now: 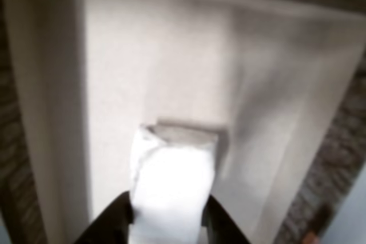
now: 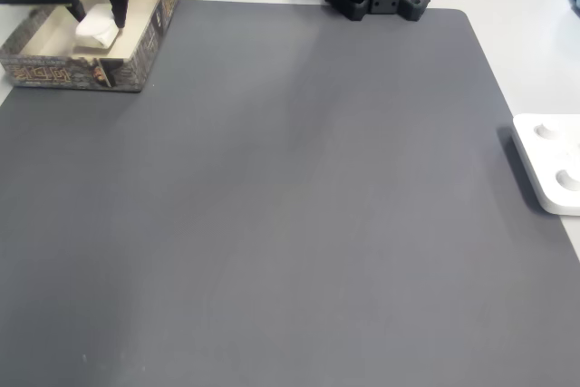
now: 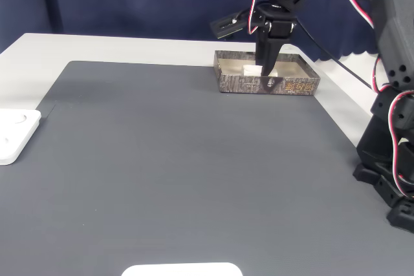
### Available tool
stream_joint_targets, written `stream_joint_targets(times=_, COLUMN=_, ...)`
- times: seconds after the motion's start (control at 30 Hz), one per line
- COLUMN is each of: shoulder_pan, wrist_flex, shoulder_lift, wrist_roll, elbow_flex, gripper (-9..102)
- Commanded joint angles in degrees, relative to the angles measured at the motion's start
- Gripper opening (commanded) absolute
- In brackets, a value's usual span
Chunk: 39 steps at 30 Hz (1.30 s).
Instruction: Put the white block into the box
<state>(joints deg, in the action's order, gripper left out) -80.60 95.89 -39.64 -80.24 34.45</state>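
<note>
The claw [image 1: 167, 221] was closed on the white block [image 1: 171, 192], one dark finger [image 1: 117, 221] pressed against each long side at the 6 o'clock edge of the other view. The block stuck out past the fingertips toward 12 o'clock, its chipped far end hanging over the pale inside floor of the box [image 1: 51, 112]. That view was blurred, so I could not tell whether the block's end touched the floor or hung just above it.

In a fixed view, the box [image 2: 136, 65] sat at about 10 o'clock on the dark mat [image 2: 290, 206], and the block [image 2: 95, 29] showed inside its walls with the claw [image 2: 109, 17] reaching down into it from above. A white plastic device [image 2: 548, 165] lay at 3 o'clock on the edge of the mat, well apart from the box.

In the other fixed view, the box [image 3: 284, 86] stood near 1 o'clock on the bench [image 3: 97, 46], the claw [image 3: 266, 69] pointed steeply down into it, and a bit of the block [image 3: 251, 69] showed just beside the fingers.
</note>
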Motion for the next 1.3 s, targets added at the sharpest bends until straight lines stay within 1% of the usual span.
stream_joint_targets(times=0.0, shoulder_pan=-0.35, wrist_flex=-0.26, shoulder_lift=-1.58, wrist_roll=-0.53, elbow_flex=-3.16, gripper=17)
stream_joint_targets(times=0.23, shoulder_pan=0.09, wrist_flex=-2.9, shoulder_lift=-2.99, wrist_roll=-1.67, elbow_flex=-1.49, gripper=26)
stream_joint_targets(times=0.37, shoulder_pan=0.26, wrist_flex=-3.78, shoulder_lift=-3.78, wrist_roll=-3.43, elbow_flex=-1.49, gripper=29)
stream_joint_targets(times=0.7, shoulder_pan=2.9, wrist_flex=-4.39, shoulder_lift=-10.11, wrist_roll=-3.52, elbow_flex=1.41, gripper=28)
stream_joint_targets(times=0.83, shoulder_pan=4.22, wrist_flex=-4.22, shoulder_lift=-15.73, wrist_roll=-3.78, elbow_flex=6.94, gripper=26)
stream_joint_targets(times=1.13, shoulder_pan=5.01, wrist_flex=-3.6, shoulder_lift=-28.12, wrist_roll=-3.16, elbow_flex=16.08, gripper=26)
stream_joint_targets(times=1.27, shoulder_pan=5.8, wrist_flex=-3.52, shoulder_lift=-34.8, wrist_roll=-2.9, elbow_flex=24.7, gripper=24)
